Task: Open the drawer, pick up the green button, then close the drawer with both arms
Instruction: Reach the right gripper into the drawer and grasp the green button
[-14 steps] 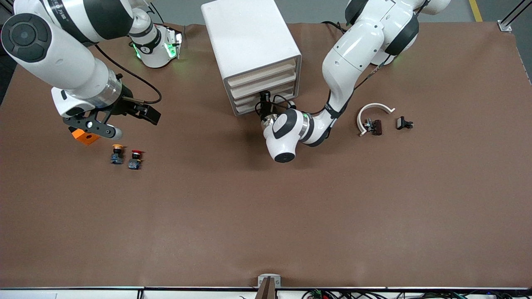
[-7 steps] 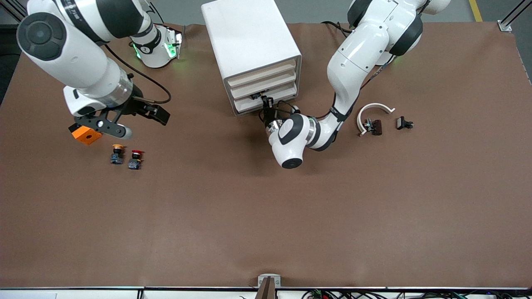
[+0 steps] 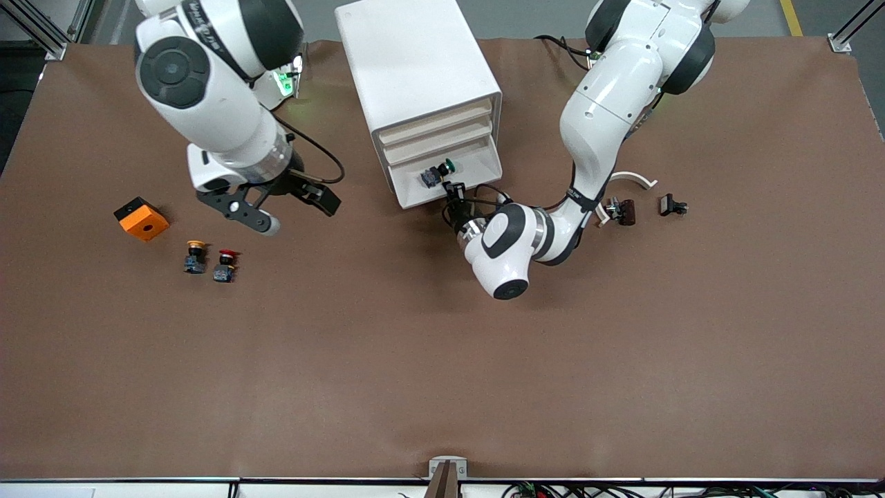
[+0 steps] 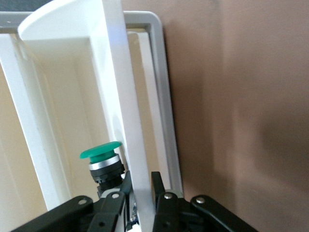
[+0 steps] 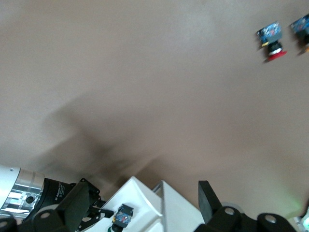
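Observation:
The white cabinet point(image 3: 415, 62) stands at the table's far middle. Its lowest drawer point(image 3: 477, 169) is pulled out toward the front camera. The green-capped button point(image 3: 439, 173) lies on its side in the drawer. My left gripper point(image 3: 453, 197) is shut on the drawer's front wall point(image 4: 130, 145). In the left wrist view the gripper point(image 4: 141, 181) has one finger on each side of the wall, and the button point(image 4: 101, 153) is just inside. My right gripper point(image 3: 297, 213) hangs open and empty over the table beside the cabinet, toward the right arm's end. Its wrist view point(image 5: 145, 200) shows the button point(image 5: 123, 215) in the drawer.
An orange block point(image 3: 142, 219), a yellow-capped button point(image 3: 196, 256) and a red-capped button point(image 3: 225, 265) lie toward the right arm's end. A white curved piece point(image 3: 632, 178) and two small dark parts point(image 3: 622, 211) point(image 3: 672, 205) lie toward the left arm's end.
My left gripper has pulled the lowest drawer out toward the front camera, uncovering the green button. My right arm has swung from over the orange block toward the cabinet.

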Controlling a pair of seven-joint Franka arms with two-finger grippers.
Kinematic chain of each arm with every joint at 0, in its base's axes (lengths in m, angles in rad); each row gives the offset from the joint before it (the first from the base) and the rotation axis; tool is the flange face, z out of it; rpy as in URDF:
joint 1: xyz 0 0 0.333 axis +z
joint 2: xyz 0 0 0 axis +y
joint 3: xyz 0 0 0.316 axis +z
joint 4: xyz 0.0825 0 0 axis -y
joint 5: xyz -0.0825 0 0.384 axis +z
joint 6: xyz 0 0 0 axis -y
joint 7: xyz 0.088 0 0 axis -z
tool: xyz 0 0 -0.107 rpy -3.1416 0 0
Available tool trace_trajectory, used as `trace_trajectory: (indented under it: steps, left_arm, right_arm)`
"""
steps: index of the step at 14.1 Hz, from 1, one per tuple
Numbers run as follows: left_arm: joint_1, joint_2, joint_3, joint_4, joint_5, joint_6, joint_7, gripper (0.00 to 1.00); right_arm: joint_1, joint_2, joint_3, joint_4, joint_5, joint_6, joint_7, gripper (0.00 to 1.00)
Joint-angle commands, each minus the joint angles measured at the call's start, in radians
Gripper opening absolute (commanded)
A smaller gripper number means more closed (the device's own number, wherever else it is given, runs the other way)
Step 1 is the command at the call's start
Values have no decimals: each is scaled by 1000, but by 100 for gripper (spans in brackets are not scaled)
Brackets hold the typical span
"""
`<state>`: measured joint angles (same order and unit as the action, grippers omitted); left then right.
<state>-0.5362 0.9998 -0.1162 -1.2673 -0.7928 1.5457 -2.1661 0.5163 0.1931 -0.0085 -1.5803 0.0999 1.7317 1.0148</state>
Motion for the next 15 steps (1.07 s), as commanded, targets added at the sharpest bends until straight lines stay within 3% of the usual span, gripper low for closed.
trace_trajectory:
  steps: [1,2,3,4,9,12,15]
  left_arm:
    - [-18,0,41,3,0,76,16,31]
    - [-18,-3,49,3,0,77,17,32]
    - [-18,-3,53,5,0,77,17,53]
    - [-18,-10,53,6,0,79,14,100]
    - [-10,-72,85,17,1,146,12,100]
    - [-16,-137,191,42,15,148,25,100]
    - [-7,-202,254,45,104,148,84,100]
  right_arm:
    - [53,40,-10,25,9,28,121,100]
    - [73,51,-10,23,9,40,158,100]
    - [91,61,-10,22,8,54,200,100]
    - [109,74,-10,22,8,63,235,100]
    - [186,126,-10,8,3,118,396,100]
    - [224,137,-10,-36,1,175,426,100]
    - [252,137,-8,-116,1,258,496,100]
